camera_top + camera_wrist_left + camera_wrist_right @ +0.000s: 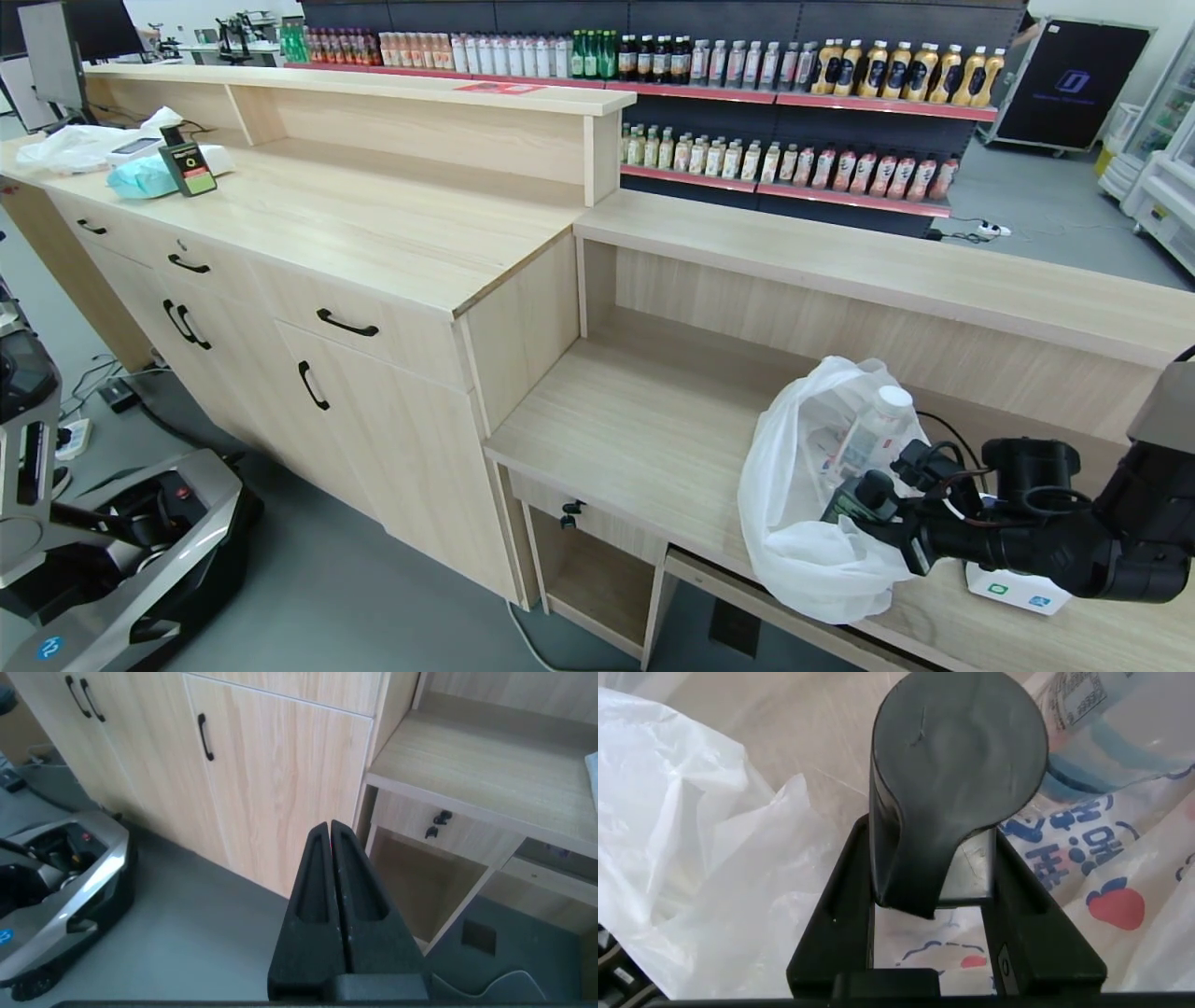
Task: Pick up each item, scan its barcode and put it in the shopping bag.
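A white plastic shopping bag (803,523) stands open on the low counter (644,420) at the right. Inside it are a clear bottle with a white cap (878,425) and a printed packet (1102,873). My right gripper (861,497) is at the bag's mouth, shut on a dark round-topped item (957,756) that hangs over the bag's contents; the right gripper (934,854) clamps it from both sides. My left gripper (330,835) is shut on nothing, held up and pointing nearly level towards the cabinets.
A dark handheld scanner (187,161), a pale blue packet (140,177) and another white bag (65,145) lie on the tall counter at the far left. A small white box (1018,588) sits under my right arm. Drink shelves (784,93) stand behind.
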Available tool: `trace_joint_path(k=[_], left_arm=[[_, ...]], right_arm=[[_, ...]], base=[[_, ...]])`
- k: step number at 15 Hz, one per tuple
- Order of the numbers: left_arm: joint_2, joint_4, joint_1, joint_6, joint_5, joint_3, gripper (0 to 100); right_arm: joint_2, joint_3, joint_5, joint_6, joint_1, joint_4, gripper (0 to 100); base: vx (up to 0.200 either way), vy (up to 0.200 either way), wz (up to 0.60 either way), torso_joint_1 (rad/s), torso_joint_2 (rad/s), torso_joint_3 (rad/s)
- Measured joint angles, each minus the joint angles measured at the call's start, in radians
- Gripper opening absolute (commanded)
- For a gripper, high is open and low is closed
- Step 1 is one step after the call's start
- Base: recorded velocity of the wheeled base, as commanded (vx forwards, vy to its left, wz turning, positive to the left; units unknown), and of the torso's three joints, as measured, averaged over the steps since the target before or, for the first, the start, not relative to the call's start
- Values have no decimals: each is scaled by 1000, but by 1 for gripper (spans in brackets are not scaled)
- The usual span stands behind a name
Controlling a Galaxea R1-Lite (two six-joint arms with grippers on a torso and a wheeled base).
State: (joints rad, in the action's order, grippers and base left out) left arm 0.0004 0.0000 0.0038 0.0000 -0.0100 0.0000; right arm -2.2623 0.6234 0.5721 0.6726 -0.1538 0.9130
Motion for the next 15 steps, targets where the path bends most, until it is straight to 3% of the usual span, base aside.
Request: trace_joint_path(k=[1, 2, 8, 13, 15], left_arm=[[0, 0, 0, 0, 0, 0, 0], [0, 0, 1, 0, 0, 0, 0], [0, 0, 0, 0, 0, 0, 0], [0, 0, 0, 0, 0, 0, 0], [0, 0, 0, 0, 0, 0, 0]], right_arm=[[-1, -1, 1, 4, -3, -2, 0], [-1, -3, 6, 4, -5, -3, 100], [55, -3, 82, -9, -8, -72, 100], [343, -32, 160, -29, 12, -260, 100], [506, -54, 173, -28, -21, -365, 100]], base=[[0, 0, 0, 0, 0, 0], [0, 0, 0, 0, 0, 0], [0, 0, 0, 0, 0, 0], [0, 0, 0, 0, 0, 0], [0, 0, 0, 0, 0, 0]])
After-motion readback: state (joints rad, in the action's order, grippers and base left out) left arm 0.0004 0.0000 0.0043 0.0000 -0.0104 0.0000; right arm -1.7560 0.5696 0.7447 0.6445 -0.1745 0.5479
